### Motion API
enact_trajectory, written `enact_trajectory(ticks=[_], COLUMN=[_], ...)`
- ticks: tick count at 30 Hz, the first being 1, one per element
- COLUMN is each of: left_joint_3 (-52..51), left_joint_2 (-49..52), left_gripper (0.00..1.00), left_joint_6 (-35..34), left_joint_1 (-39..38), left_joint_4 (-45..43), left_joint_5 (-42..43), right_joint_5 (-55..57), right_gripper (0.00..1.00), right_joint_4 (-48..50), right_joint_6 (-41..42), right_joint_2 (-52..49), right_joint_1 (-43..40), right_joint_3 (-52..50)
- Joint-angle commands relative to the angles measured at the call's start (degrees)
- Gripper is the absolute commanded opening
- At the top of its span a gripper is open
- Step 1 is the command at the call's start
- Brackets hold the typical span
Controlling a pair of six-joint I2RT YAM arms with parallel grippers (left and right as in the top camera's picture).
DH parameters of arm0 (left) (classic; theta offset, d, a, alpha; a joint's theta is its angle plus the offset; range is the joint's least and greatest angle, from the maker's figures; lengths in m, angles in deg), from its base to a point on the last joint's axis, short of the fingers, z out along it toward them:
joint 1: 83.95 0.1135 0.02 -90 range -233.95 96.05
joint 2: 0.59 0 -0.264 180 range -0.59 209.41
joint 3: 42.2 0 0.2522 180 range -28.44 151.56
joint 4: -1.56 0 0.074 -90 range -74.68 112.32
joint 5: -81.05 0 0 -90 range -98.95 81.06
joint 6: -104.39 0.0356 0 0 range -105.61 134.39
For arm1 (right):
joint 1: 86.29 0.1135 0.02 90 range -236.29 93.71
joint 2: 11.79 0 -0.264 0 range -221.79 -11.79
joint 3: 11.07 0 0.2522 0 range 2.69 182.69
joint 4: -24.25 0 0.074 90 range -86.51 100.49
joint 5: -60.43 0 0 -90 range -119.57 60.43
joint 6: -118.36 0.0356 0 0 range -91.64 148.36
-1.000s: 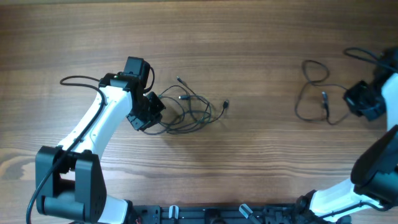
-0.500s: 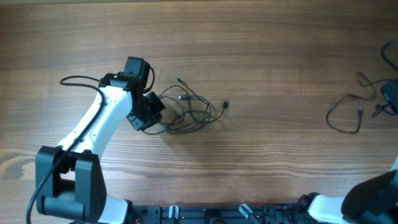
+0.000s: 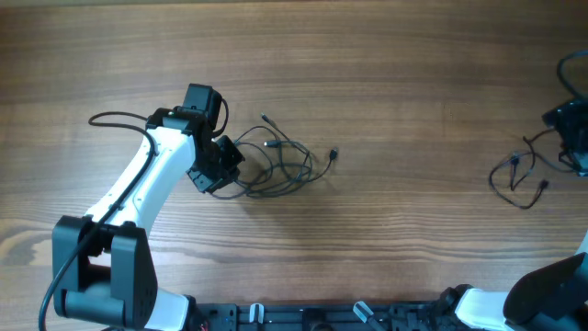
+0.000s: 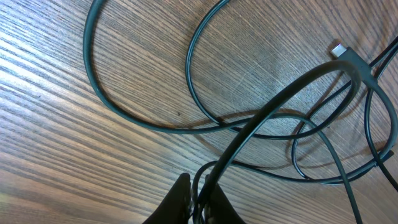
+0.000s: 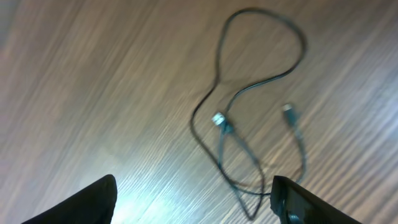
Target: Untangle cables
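Left gripper (image 4: 199, 199) tight on the tangled cables (image 4: 273, 109); right gripper (image 5: 196, 202) wide apart above the loose cable (image 5: 219, 118)

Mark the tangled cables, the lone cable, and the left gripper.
tangled cables (image 4: 272, 111): left wrist view, on the thick strand rising from the fingers.
lone cable (image 5: 218, 118): right wrist view, on its silvery plug.
left gripper (image 4: 198, 200): left wrist view, between the fingertips.

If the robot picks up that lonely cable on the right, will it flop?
Probably floppy: the cable lies in loose curvy loops on the table. Likely light too, being so thin. Its plug ends would probably dangle.
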Motion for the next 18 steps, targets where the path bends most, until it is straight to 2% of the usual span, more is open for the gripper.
enact_trajectory(ticks=[1, 4, 5, 6, 10, 13, 14, 18], left_joint_3=[0.15, 0.15, 0.15, 0.15, 0.15, 0.15, 0.15, 0.15], left_joint_2=[0.28, 0.28, 0.28, 0.28, 0.28, 0.28, 0.28, 0.28], left_gripper=[0.10, 0.10, 0.10, 0.10, 0.10, 0.10, 0.10, 0.10], left_joint_6=[-0.31, -0.31, -0.31, -0.31, -0.31, -0.31, -0.31, -0.31], left_joint_1=[-0.22, -0.22, -0.22, -0.22, -0.22, -0.22, -0.22, -0.22], left_joint_4=[-0.39, -0.57, -0.55, -0.55, -0.52, -0.57, -0.59, -0.50], left_joint_5=[0.07, 0.07, 0.07, 0.07, 0.07, 0.07, 0.07, 0.07], right_joint_5=[-9.66, -9.68, -5.95, -1.62, 8.07, 11.43, 12.26, 11.56], right_gripper=[0.82, 0.81, 0.58, 0.42, 0.34, 0.17, 0.07, 0.04], right_joint_4=[-0.52, -2.40, -4.02, -4.96, -5.53, -4.07, -3.06, 0.09], right_joint_6=[-5.16, -7.21, -7.13, -5.84, 0.22, 0.87, 1.84, 3.69], right_joint_2=[-0.76, -0.79, -0.92, -1.20, -1.25, -1.53, -1.73, -1.84], right_joint_1=[1.09, 2.91, 3.72, 4.15, 4.22, 4.22, 4.22, 4.22], right_joint_3=[0.07, 0.07, 0.07, -0.04, -2.80, -5.84, -7.61, -12.37])
